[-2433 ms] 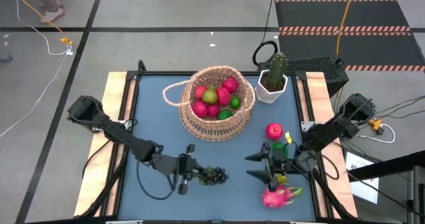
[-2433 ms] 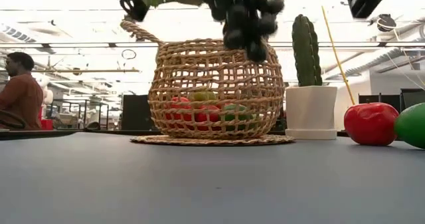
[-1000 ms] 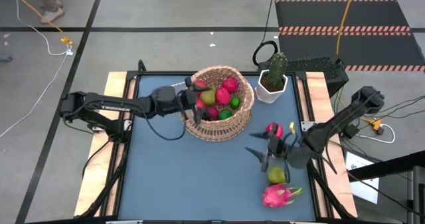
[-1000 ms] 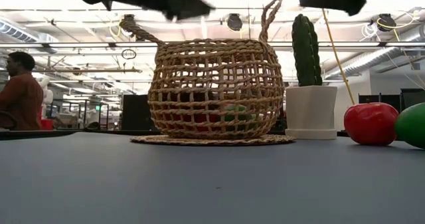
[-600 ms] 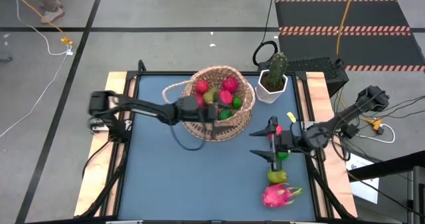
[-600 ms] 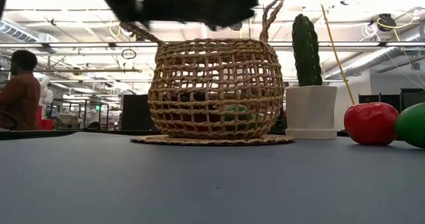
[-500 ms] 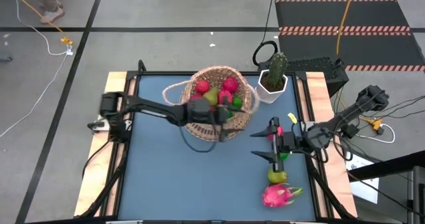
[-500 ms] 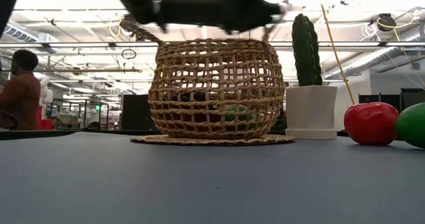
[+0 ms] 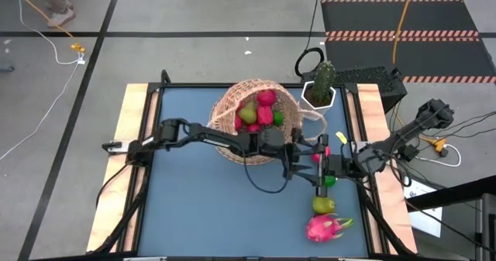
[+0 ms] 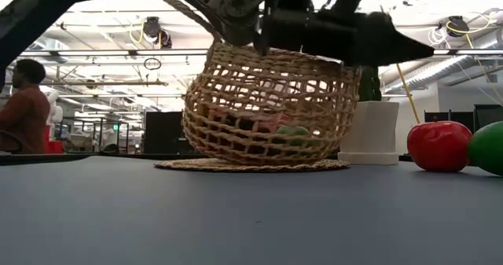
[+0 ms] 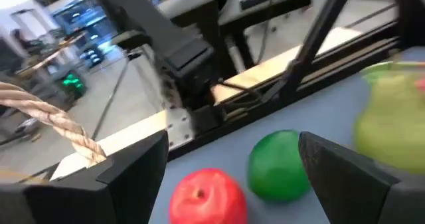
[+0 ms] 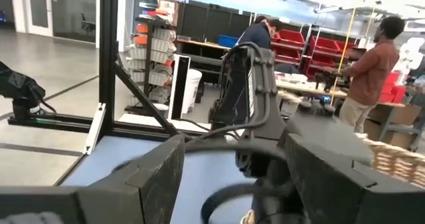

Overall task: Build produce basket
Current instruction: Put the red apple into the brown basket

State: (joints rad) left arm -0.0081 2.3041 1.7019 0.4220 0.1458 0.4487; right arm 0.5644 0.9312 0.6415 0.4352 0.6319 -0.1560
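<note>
The woven basket (image 9: pixel 226 112) (image 10: pixel 259 115) stands at the table's far middle and leans toward the right. It holds a pear (image 9: pixel 248 115) and red fruits (image 9: pixel 266 100). My left arm reaches across its near rim. My left gripper (image 9: pixel 298 162) (image 11: pixel 232 157) is open, just right of the basket, facing a red apple (image 11: pixel 206 197) and a lime (image 11: pixel 279 174) on the table. My right gripper (image 9: pixel 318 166) is open beside those two fruits, facing the left one. A pear (image 9: pixel 323 205) and a dragon fruit (image 9: pixel 325 228) lie nearer. My left gripper is open with nothing between its fingers. The basket's rope handle (image 11: pixel 66 127) lies right beside one finger (image 11: pixel 126 174); I cannot tell whether they touch.
A cactus in a white pot (image 9: pixel 319 91) stands at the far right, just behind the basket. The apple (image 10: pixel 438 145) and lime (image 10: pixel 491 147) lie close under both grippers. Bare blue table (image 9: pixel 201 214) spreads at the near left. People stand in the room beyond.
My left gripper has swept from the basket's left rim over the basket toward the table's right edge, ending by the apple and lime. The basket has tipped toward the right, its rim shifted while its base stays on the table. My right gripper has moved slightly toward the far edge.
</note>
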